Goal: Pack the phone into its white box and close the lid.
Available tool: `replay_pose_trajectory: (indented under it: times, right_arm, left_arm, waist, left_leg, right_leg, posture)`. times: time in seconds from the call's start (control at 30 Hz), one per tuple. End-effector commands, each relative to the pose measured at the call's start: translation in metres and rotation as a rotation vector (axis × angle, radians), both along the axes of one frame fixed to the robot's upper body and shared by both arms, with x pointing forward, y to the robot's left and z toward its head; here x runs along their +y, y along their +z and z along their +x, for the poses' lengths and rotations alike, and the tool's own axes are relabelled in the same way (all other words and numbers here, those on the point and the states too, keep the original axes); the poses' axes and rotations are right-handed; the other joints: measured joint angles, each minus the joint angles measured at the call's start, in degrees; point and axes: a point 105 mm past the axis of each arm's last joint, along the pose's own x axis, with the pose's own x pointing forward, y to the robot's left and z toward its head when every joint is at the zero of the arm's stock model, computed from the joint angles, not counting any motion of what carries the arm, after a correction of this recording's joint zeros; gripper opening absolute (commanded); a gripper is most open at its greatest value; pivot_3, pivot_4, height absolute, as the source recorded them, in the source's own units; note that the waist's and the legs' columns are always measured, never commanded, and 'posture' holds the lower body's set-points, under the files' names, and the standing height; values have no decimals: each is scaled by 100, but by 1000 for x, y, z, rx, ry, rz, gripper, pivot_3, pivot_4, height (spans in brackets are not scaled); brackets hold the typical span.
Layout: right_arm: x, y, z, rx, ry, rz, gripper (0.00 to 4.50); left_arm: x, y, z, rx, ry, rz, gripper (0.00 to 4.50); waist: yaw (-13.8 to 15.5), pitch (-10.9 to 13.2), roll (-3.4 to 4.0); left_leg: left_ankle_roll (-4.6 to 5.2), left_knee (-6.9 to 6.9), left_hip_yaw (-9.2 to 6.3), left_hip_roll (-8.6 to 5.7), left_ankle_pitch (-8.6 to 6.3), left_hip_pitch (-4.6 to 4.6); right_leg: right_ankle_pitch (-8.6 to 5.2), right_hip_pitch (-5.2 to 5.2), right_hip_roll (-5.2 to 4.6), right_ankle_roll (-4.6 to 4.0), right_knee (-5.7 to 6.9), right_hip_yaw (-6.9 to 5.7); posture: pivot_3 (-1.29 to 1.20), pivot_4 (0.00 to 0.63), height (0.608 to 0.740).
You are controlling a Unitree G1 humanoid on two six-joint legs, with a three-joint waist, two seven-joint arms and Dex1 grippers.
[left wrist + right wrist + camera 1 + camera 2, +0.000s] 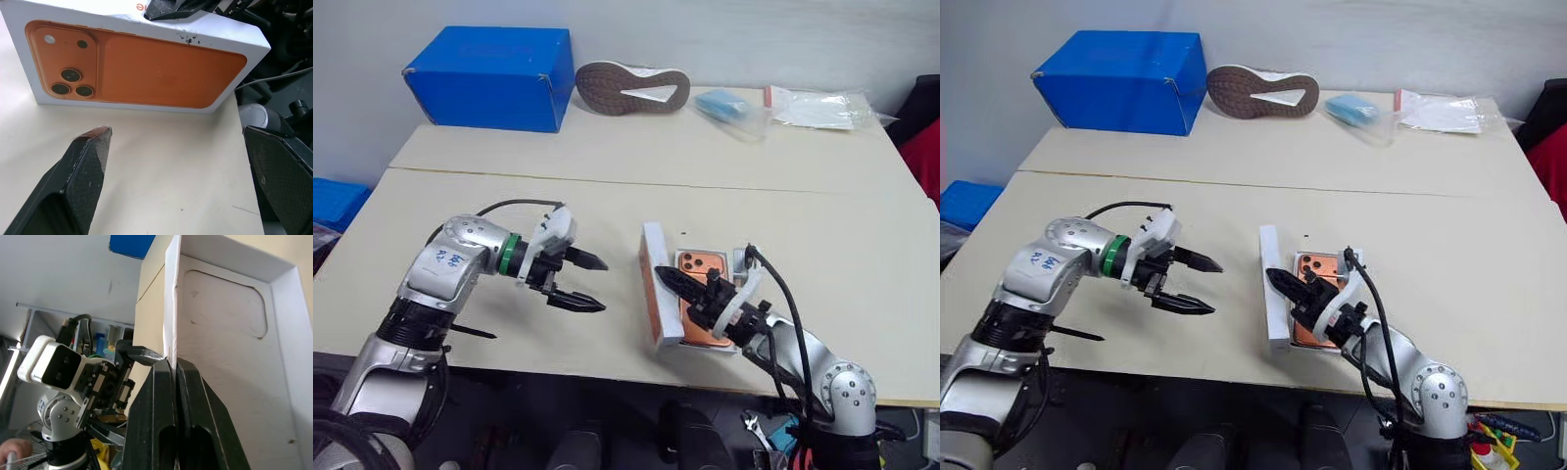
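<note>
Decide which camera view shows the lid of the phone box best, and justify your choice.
The left wrist view: the lid shows its whole printed orange face, standing on edge on the table. The right wrist view shows its white inside, one wall pinched in the shut right tool. The eye views show it small and edge-on beside the phone.

The left arm reaches in from the near left, forearm angled toward the right. The left claw [584, 281] points right and slightly downward, its two black fingers [85, 171] spread wide apart with nothing between them. The right arm rises from the near right edge, forearm angled toward the left. The right claw [668, 277] points left, fingers pressed together, pinching the thin wall of the lid [225, 318].
</note>
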Motion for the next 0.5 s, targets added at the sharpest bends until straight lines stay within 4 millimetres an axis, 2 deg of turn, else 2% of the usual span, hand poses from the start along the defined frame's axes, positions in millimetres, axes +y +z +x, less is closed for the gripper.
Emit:
replay_pose_trajectory:
  times: [0.03,0.2,0.33,0.43,0.5]
  right_arm:
    - [-14,-15,1,32,-73,-46,11]
    - [-13,-10,1,64,-80,149,11]
    - [-22,-18,8,94,-146,202,11]
    - [-24,-21,4,88,-142,202,672]
    - [-24,-17,1,75,-134,225,1348]
  left_arm:
    - [-9,0,3,-42,-38,6,4500]
    - [-20,-9,7,-47,-66,5,4500]
    - [-27,-17,13,-89,-84,29,4500]
    - [-33,-19,17,-100,-85,26,4500]
    - [-36,-22,19,-102,-86,24,4500]
  waist:
    - [11,-1,-2]
    - [28,-3,-5]
    - [19,-3,-5]
    - [19,-4,-6]
    - [19,-3,-7]
  left_leg:
    - [1,0,-1,-1,0,0]
    - [1,0,-5,-1,-1,0]
    - [1,1,-1,0,0,0]
    - [1,1,-1,0,0,1]
    - [1,1,-1,0,0,1]
  right_leg:
    - [0,1,0,0,0,1]
    - [0,3,0,0,-2,-2]
    - [0,4,0,0,-5,-1]
    - [0,5,0,1,-3,-1]
    - [0,5,0,0,-3,-1]
  posture:
    - [0,150,740]
    - [0,150,740]
    - [0,150,740]
    - [0,150,740]
    - [0,150,740]
